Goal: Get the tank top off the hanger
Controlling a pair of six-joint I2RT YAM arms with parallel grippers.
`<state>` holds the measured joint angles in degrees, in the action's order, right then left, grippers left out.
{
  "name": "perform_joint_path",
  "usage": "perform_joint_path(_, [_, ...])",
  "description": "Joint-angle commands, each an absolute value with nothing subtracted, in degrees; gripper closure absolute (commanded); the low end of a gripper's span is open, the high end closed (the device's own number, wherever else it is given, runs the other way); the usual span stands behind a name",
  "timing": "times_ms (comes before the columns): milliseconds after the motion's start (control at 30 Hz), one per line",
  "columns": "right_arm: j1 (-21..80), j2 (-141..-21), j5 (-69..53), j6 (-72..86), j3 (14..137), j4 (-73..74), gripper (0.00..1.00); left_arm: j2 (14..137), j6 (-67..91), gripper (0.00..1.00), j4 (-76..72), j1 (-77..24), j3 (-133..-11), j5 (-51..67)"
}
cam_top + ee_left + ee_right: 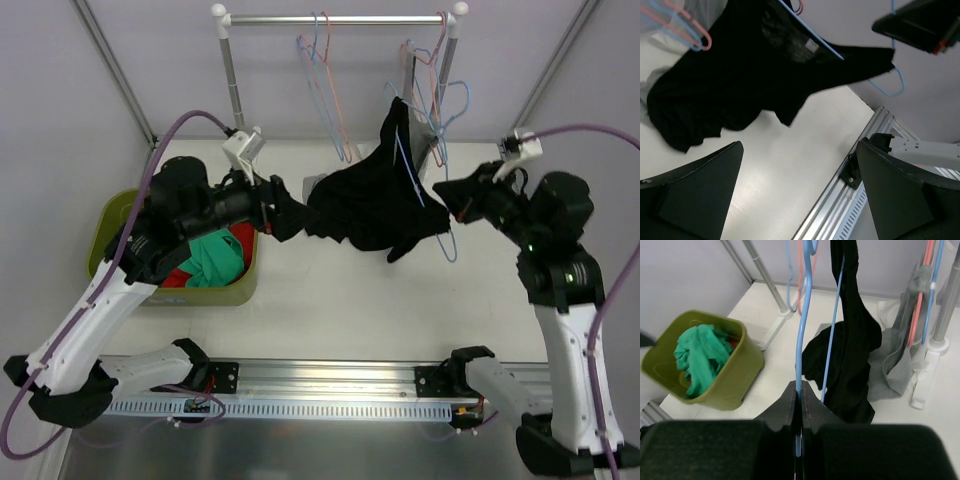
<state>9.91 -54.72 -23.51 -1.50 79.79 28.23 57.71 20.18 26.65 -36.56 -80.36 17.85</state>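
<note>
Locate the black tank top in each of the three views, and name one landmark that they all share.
Top external: the black tank top hangs at the centre of the picture.
Left wrist: it spreads across the upper left and centre.
Right wrist: it hangs down right of centre.
Shared landmark: the blue hanger that carries it shows in all three views.

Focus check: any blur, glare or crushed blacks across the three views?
Top external: even light, sharp, but the tank top reads as flat black, folds lost. Left wrist: the open left gripper shows as dark, soft-edged shapes; mild sheen on the table. Right wrist: the right gripper, shut on the blue hanger, blurs near the lens; bin sharp.
</note>
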Motion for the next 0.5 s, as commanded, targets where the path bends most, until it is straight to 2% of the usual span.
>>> perform_joint_path(0, [9.58,-44.85,-26.28,-0.44,78.48,31.27,1.00,63.44,13.38,0.01,22.85,-45.14,-88.14,7.66])
perform_joint_path(133, [9.58,-36.32,-25.40,-0.53,82.78,40.41,1.00,74.58,6.78,0.01,22.41,-53.41,-101.38,1.59])
perform_joint_path(300, [9.58,-34.72,-26.01,-1.40,93.32,51.05,1.00,85.67,-1.21,0.04,21.80,-60.81,-116.24,1.06])
perform_joint_path(467, [9.58,-34.36,-27.51,-2.29,99.31,55.27,1.00,91.57,-6.50,0.23,20.83,-65.39,-122.34,-2.10])
